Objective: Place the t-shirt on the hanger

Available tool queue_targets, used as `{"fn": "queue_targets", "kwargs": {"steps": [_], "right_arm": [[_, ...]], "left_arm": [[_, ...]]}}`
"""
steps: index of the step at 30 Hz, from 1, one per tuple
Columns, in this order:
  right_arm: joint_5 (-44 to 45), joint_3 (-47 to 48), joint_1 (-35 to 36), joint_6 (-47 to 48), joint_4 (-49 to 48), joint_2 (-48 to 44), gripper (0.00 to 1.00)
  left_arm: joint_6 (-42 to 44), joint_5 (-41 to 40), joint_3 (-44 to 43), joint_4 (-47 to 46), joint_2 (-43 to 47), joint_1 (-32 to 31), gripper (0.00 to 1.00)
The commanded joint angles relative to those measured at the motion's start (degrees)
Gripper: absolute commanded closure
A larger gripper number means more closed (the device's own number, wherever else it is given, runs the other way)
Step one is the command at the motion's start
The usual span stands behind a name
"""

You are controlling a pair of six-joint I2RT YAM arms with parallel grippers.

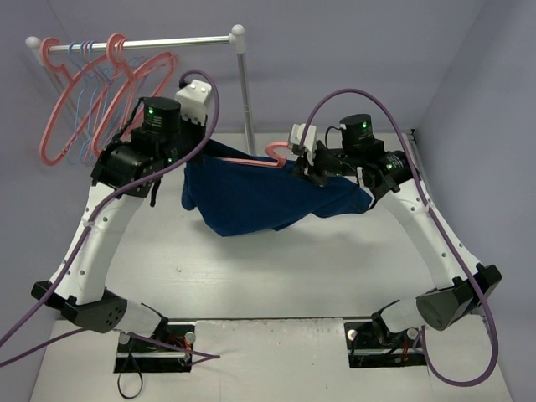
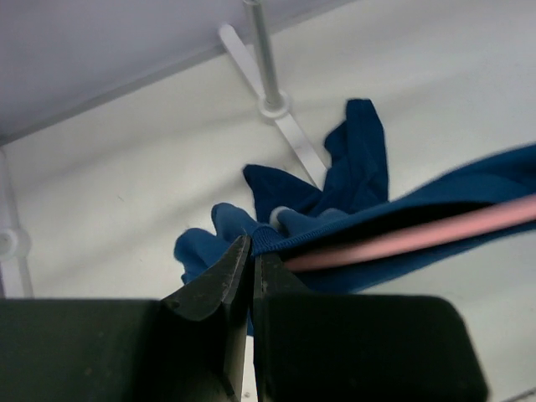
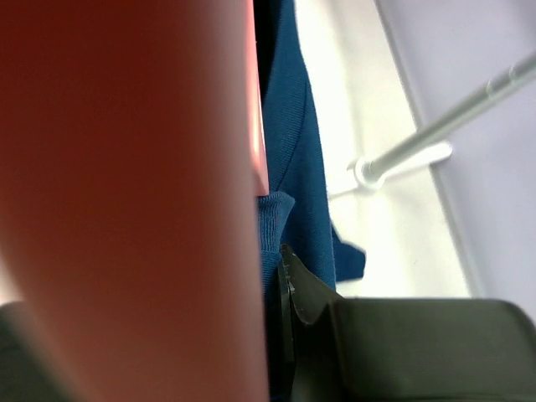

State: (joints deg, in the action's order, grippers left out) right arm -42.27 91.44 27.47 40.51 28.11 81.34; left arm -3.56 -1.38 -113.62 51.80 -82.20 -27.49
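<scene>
Landmark: pole (image 1: 245, 92), grey metal, upright at the far side of the table.
Table (image 1: 276, 276): white, matt, faintly scuffed, spreading from the pole toward the arm bases.
Room: pale lilac walls (image 1: 352, 50) close behind the pole and on both sides of it.
Rail (image 1: 142, 43): runs left from the pole's top, with a white knob at each end.
Spare hangers (image 1: 75, 109): pink and light-blue, bunched on the rail well left of the pole.
Foot (image 2: 274, 105): white ring and flat white strips at the pole's bottom, lying on the table.
Shirt (image 1: 251, 201): navy, slung just in front of the pole, sagging between the two grippers.
Hanger (image 3: 126, 201): pink, in front of the pole; bar along the shirt's top edge, partly inside the cloth; hook out a little right of the pole.
Left gripper (image 2: 249, 251): front-left of the pole, fingers pinched together on the shirt's ribbed edge.
Right gripper (image 1: 303, 165): front-right of the pole, by the hook; one finger shows with cloth against it, the other hidden behind the blurred hanger; nearly shut, gripping something.
</scene>
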Motion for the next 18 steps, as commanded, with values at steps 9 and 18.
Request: {"fn": "queue_targets", "kwargs": {"steps": [9,18], "right_arm": [[-3.5,-5.7,0.5,-1.0,-2.8,-0.4,1.0],[-6.8,-6.7,0.8,-1.0,-3.1,-0.4,1.0]], "left_arm": [[-5.8,-1.6,3.2,-1.1,-1.6,-8.3,1.0],[-5.0,-3.1,-4.5,-1.0,-10.0,-8.5,1.0]]}}
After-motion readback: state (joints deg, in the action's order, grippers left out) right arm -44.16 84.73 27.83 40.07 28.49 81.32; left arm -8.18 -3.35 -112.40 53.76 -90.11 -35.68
